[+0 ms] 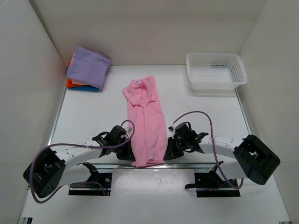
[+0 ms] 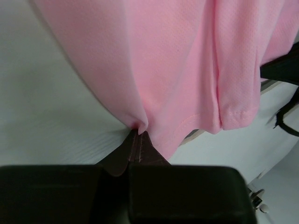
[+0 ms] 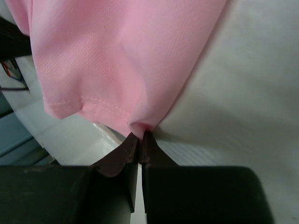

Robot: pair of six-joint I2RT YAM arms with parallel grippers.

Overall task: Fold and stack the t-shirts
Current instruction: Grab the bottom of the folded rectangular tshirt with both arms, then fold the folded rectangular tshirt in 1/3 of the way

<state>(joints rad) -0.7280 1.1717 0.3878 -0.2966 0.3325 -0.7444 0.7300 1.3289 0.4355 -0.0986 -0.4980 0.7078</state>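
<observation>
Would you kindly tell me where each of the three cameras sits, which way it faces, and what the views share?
Top external: above and behind the bases, looking down over the table; both arms show, left gripper and right gripper pinching the near end of the pink t-shirt; folded stack and basket beyond.
Left wrist: on the left arm, looking along its fingers, shut on pink cloth.
Right wrist: on the right arm, likewise; its fingers clamp pink cloth.
Shared: the pink t-shirt, in all three.
</observation>
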